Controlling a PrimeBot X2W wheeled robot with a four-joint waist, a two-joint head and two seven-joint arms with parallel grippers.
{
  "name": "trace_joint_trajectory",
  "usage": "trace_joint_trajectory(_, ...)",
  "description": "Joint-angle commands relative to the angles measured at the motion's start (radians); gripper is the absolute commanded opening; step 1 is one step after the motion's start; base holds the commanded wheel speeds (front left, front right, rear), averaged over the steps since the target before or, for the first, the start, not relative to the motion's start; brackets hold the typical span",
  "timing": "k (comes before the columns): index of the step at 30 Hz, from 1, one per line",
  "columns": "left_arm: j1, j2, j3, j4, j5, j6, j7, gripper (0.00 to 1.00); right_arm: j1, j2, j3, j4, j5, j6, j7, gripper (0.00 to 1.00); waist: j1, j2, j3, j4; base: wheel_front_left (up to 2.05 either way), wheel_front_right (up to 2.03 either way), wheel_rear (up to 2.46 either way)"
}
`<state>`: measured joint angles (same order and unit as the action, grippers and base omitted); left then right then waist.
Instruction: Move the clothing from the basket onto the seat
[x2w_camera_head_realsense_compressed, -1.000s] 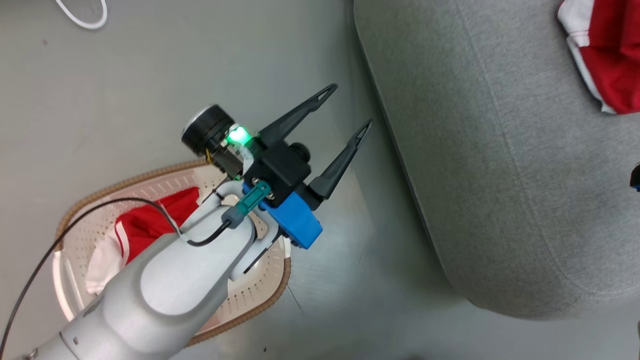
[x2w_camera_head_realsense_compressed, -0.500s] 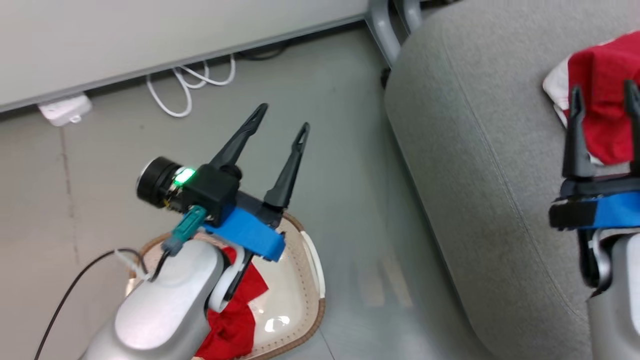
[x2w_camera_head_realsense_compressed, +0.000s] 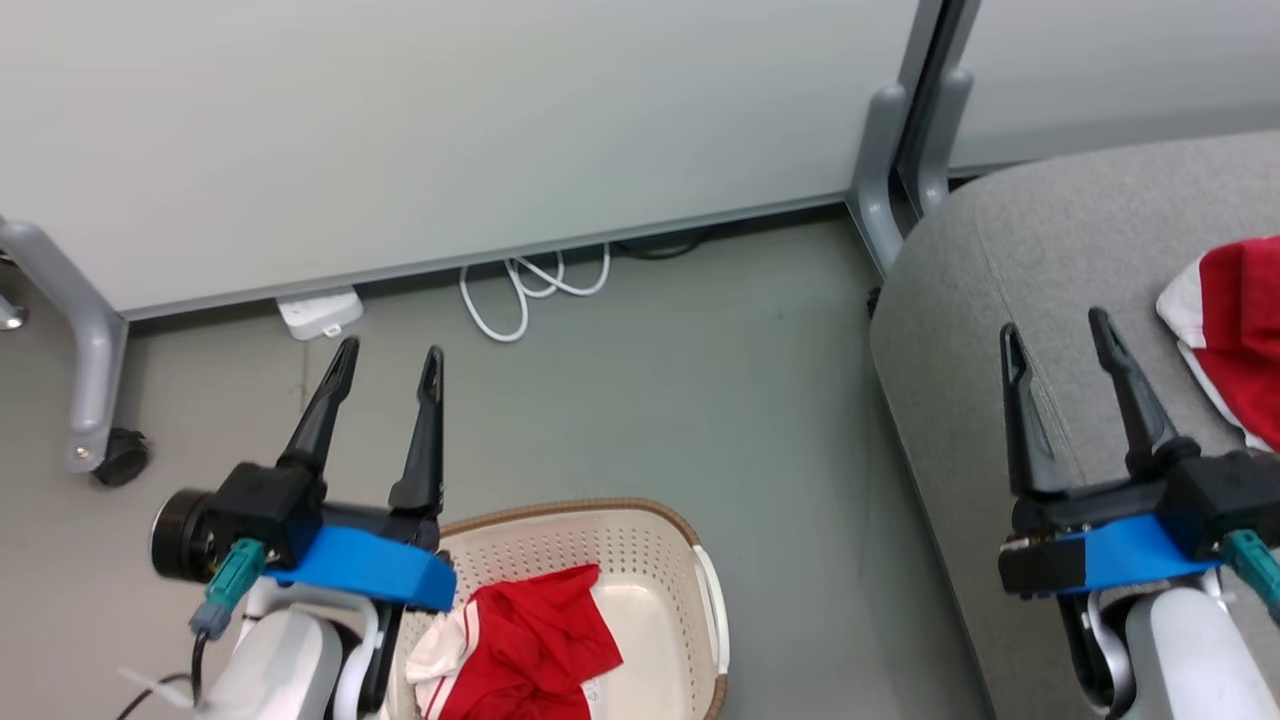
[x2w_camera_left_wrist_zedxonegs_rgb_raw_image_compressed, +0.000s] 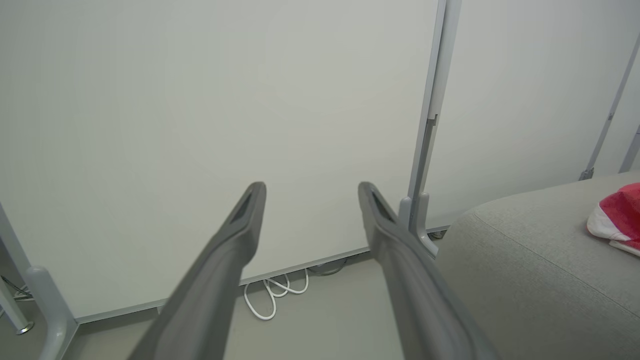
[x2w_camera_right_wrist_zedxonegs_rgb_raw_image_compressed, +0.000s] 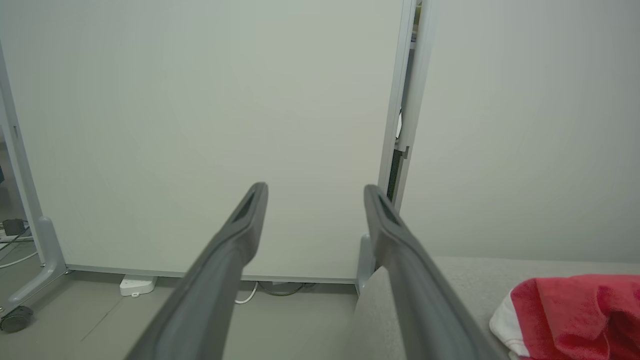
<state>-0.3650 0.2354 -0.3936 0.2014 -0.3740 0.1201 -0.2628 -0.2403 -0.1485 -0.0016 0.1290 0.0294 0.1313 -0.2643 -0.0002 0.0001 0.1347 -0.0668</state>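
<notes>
Both empty, jaws wide: my left gripper raised beside the basket, my right gripper over the seat. One red garment lies on the seat; the basket garment is not yet moved. Between transfers. Next, I judge: lower the left gripper and pinch it.

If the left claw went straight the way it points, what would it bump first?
Probably the white wall panel: the open left gripper aims at it, above the coiled white cable. Nothing seems in between, though depth is hard to judge.
</notes>
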Motion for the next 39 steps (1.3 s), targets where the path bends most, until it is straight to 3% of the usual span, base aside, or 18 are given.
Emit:
trace_joint_trajectory(1,0.038,-0.009,0.028,-0.005,0.013,-0.009,-0.003,1.00,0.034,0.009,0.002,-0.006,0.011,-0.001,0.000,1.00,0.0002,-0.0001,-0.039,0.031,0.00,0.00,0.00)
trace_joint_trajectory(19,0.242,-0.114,0.213,0.043,0.133,-0.129,-0.003,1.00,0.242,0.079,-0.018,-0.001,0.032,-0.001,0.000,1.00,0.0002,-0.0001,-0.128,0.056,0.00,0.00,0.00)
trace_joint_trajectory(39,0.268,-0.166,0.287,0.087,0.204,-0.192,-0.003,1.00,0.277,0.099,-0.024,0.029,0.043,-0.001,0.000,1.00,0.0002,-0.0001,-0.149,0.063,0.00,0.00,0.00)
